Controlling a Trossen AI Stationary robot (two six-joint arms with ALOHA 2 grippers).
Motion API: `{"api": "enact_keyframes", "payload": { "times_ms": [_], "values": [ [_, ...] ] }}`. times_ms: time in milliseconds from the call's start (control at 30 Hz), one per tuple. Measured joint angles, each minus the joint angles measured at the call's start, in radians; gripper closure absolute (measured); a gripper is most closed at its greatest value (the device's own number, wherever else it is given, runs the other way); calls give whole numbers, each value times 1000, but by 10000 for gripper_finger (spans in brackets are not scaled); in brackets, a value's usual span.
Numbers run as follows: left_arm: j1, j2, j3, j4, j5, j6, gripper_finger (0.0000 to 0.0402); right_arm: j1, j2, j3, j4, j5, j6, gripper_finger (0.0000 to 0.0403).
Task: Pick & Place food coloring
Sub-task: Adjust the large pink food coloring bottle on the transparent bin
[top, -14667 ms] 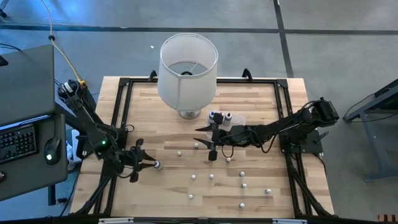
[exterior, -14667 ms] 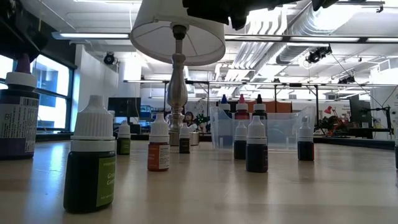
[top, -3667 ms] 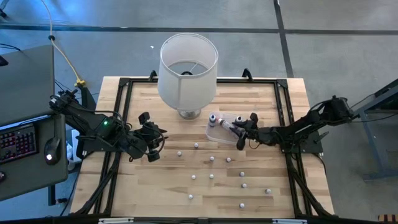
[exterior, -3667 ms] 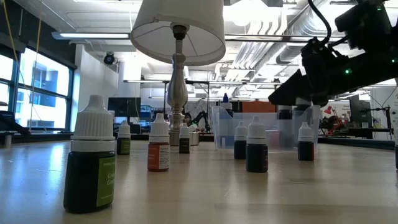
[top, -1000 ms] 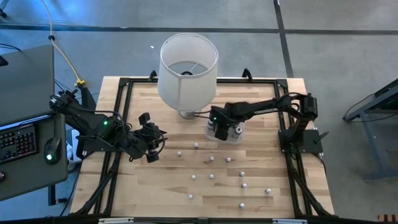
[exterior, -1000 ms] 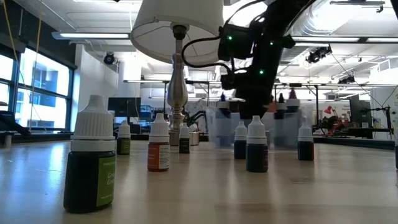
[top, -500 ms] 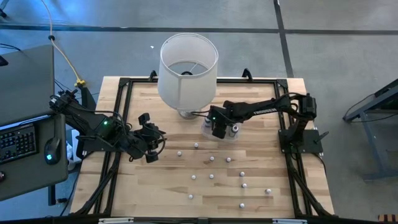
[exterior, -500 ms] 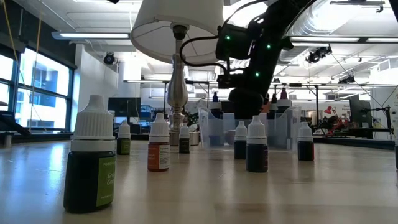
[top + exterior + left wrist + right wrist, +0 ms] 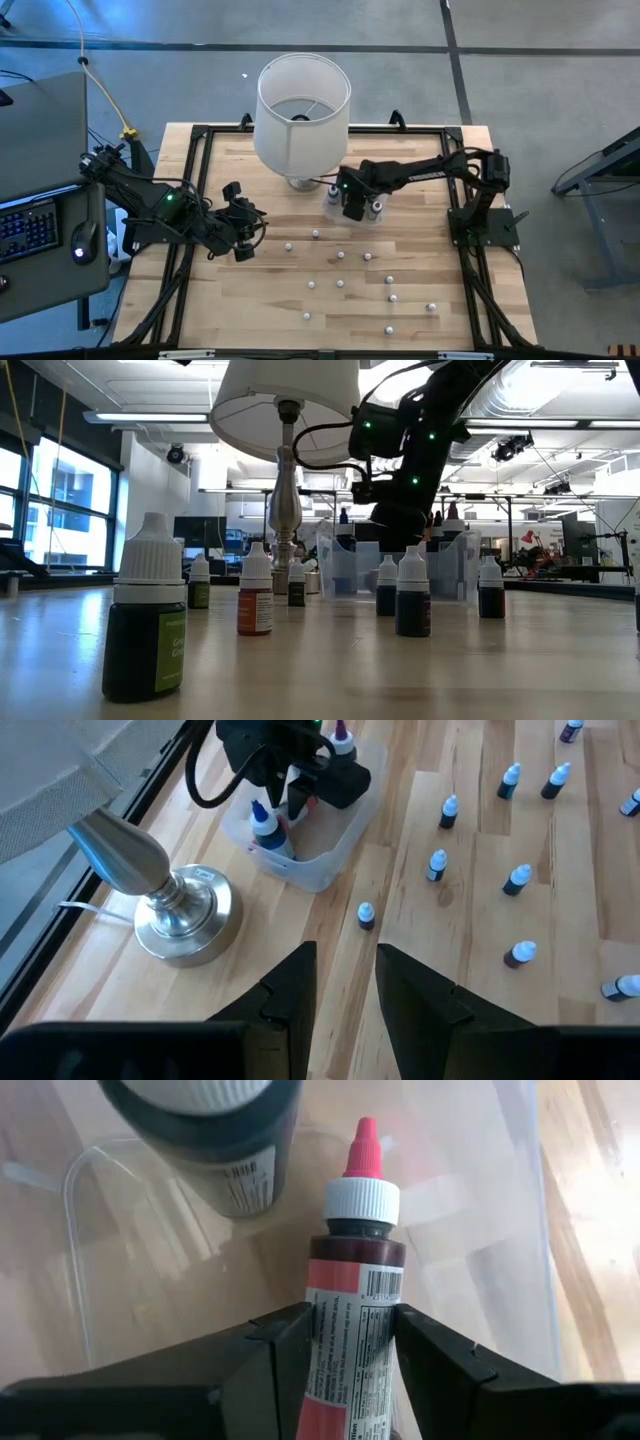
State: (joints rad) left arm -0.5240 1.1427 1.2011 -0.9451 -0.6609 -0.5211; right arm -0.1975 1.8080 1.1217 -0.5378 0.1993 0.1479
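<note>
1. The left gripper [image 9: 243, 232] is parked at nine o'clock of the table [image 9: 430, 270], fingers parted, nothing held.
2. Loose food coloring bottles [image 9: 340, 284] are left scattered toward six o'clock.
3. A red-tipped food coloring bottle [image 9: 352, 1295] lies between the open fingers of the right gripper [image 9: 352, 203], lowered into the clear tub [image 9: 330, 850] beside the lamp [image 9: 302, 110], seemingly to grip it.

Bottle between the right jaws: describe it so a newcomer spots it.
Beside the white lamp stands a clear tub. The right gripper over it has its open fingers around a dark-red bottle; its red pointed tip, unlike the other bottles' white caps, sets it apart.
</note>
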Motion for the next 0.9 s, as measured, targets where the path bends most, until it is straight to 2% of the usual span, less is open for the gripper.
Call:
{"api": "enact_keyframes", "payload": {
  "times_ms": [333, 900],
  "values": [
    [0, 0, 0, 0, 0, -8, 298, -9, -3, 1, -20, -73, -23, 269],
    [0, 0, 0, 10, 0, -2, 298, -7, -3, 1, -30, -56, -41, 269]
  ]
}}
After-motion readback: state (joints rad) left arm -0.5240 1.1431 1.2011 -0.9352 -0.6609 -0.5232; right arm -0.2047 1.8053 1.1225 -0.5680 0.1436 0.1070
